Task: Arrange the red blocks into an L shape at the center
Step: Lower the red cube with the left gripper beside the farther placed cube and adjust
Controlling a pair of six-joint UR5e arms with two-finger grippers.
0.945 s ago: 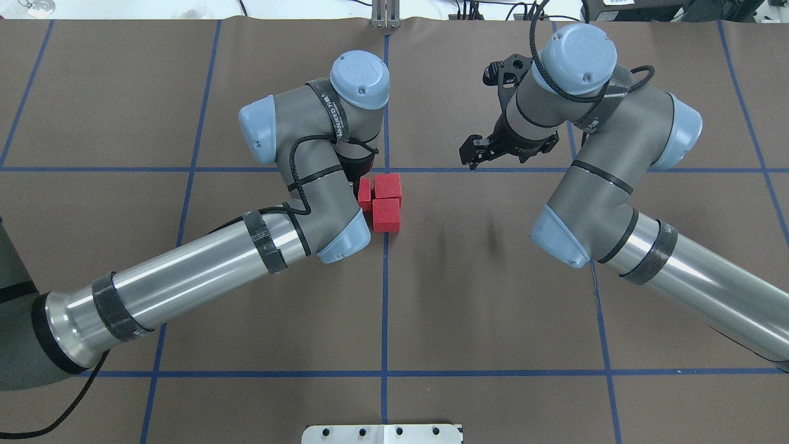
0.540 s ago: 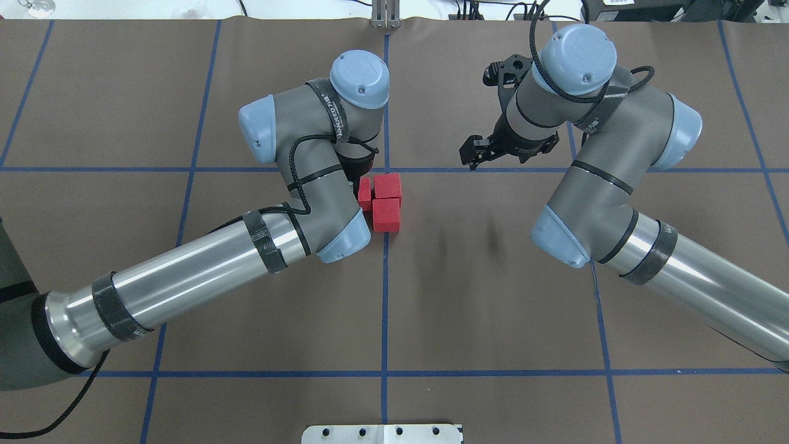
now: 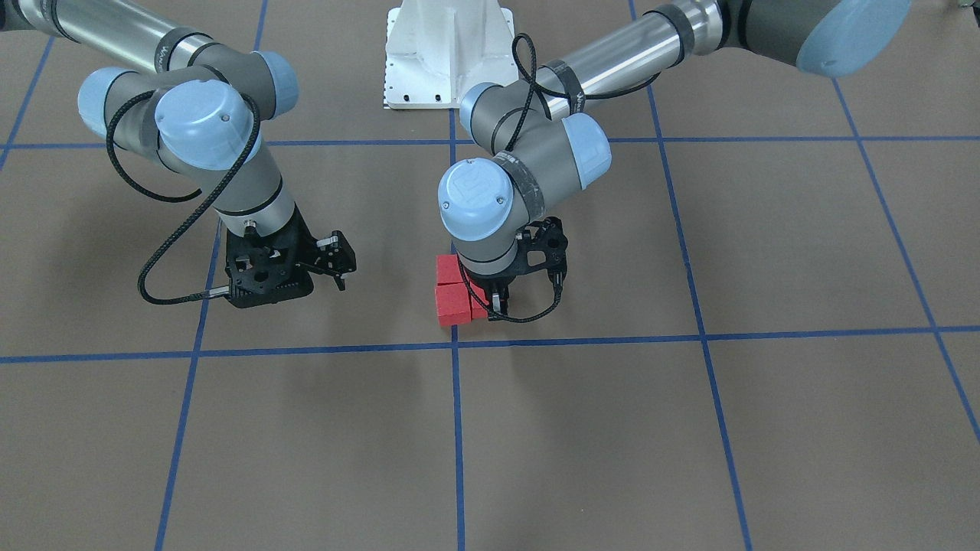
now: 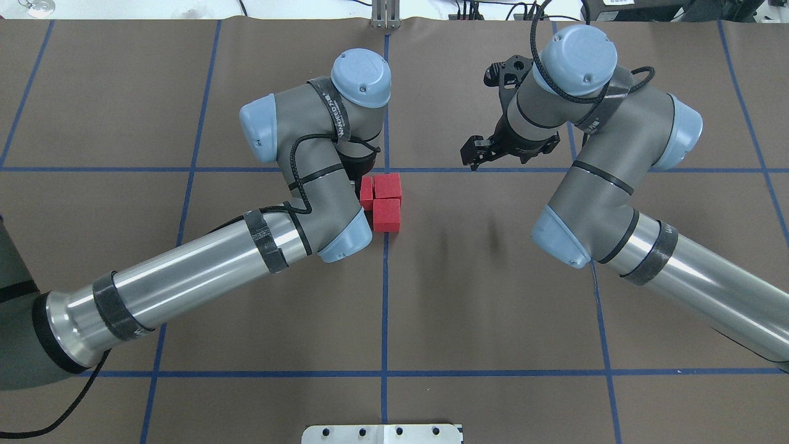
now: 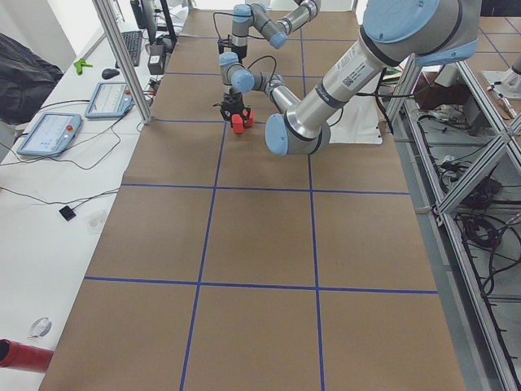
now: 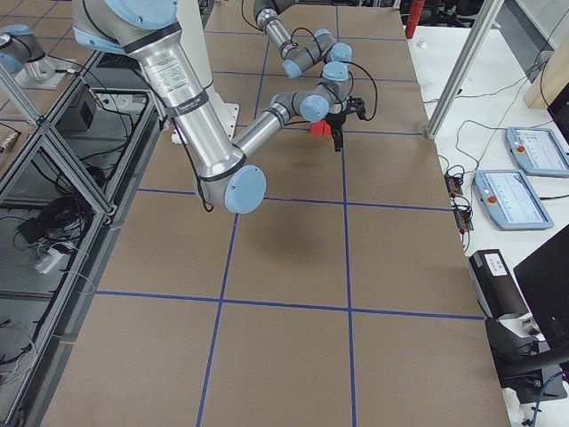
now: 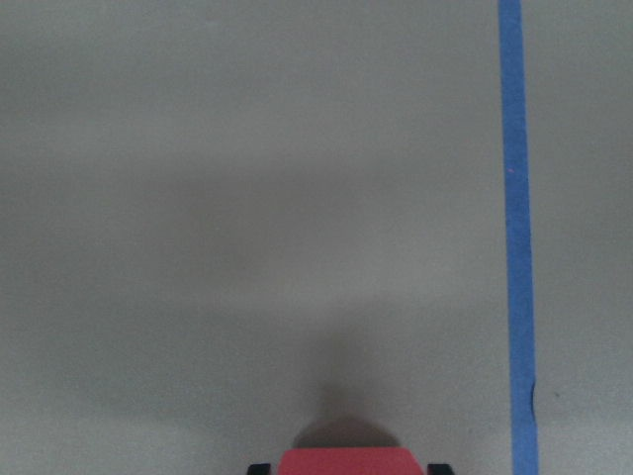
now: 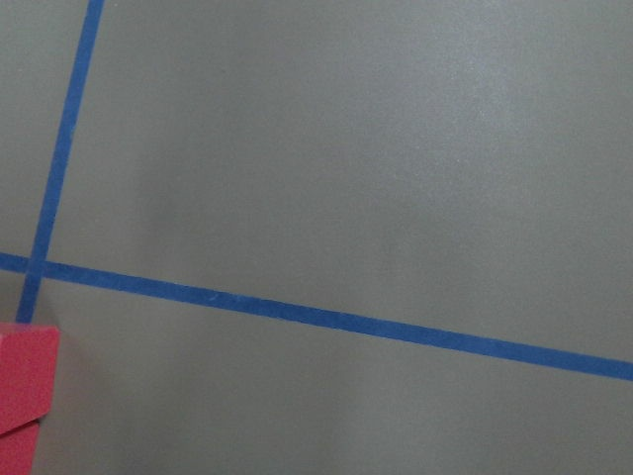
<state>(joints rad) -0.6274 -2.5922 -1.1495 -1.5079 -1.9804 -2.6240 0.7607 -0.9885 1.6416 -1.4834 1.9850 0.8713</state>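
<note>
Three red blocks lie close together just on the robot's side of the center crossing (image 4: 386, 169). Two of them stand in a column (image 4: 388, 185) (image 4: 386, 214). The third block (image 4: 366, 193) is beside the far one, half hidden under my left wrist. My left gripper (image 3: 492, 301) is shut on this third block (image 3: 478, 308) at table level. In the left wrist view the block (image 7: 346, 461) sits between the fingertips. My right gripper (image 3: 338, 262) is open and empty, hovering apart from the blocks on their right in the overhead view (image 4: 476, 152).
Blue tape lines (image 4: 384, 296) divide the brown surface into squares. The white robot base plate (image 4: 382, 433) is at the near edge. The right wrist view shows the crossing (image 8: 35, 268) and a block corner (image 8: 25, 391) at lower left.
My left wrist and the block in it have shifted very slightly to the right. The right arm has barely moved.
</note>
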